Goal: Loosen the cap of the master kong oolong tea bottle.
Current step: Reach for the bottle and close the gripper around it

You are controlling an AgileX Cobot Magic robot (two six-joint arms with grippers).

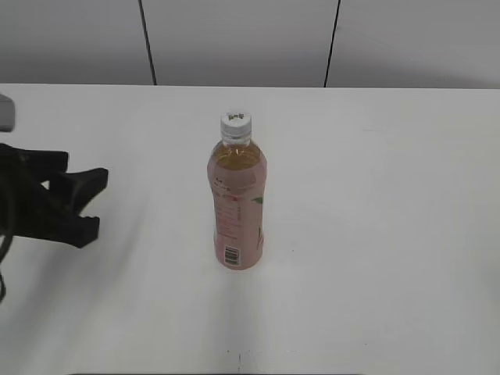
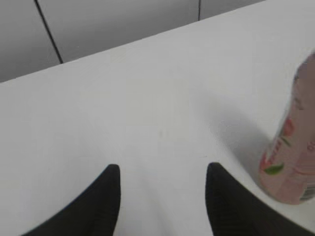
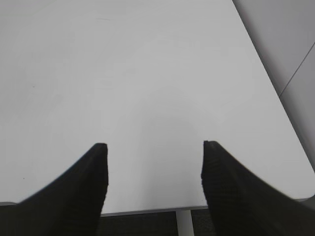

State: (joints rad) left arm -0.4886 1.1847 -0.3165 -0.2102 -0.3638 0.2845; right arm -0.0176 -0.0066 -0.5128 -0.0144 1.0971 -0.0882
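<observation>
The master kong oolong tea bottle (image 1: 237,211) stands upright in the middle of the white table, amber tea inside and a pale pink label with a barcode. Its white cap (image 1: 235,121) sits on top. The bottle's lower part also shows at the right edge of the left wrist view (image 2: 293,152). My left gripper (image 1: 92,203) is open and empty, well to the left of the bottle; its jaws (image 2: 162,169) show only bare table between them. My right gripper (image 3: 152,145) is open and empty over bare table near an edge; it is out of the exterior view.
The white table (image 1: 375,234) runs back to a grey panelled wall (image 1: 234,39). The right wrist view shows the table's edge (image 3: 147,210) and a corner (image 3: 307,189) close to the jaws, with dark floor below.
</observation>
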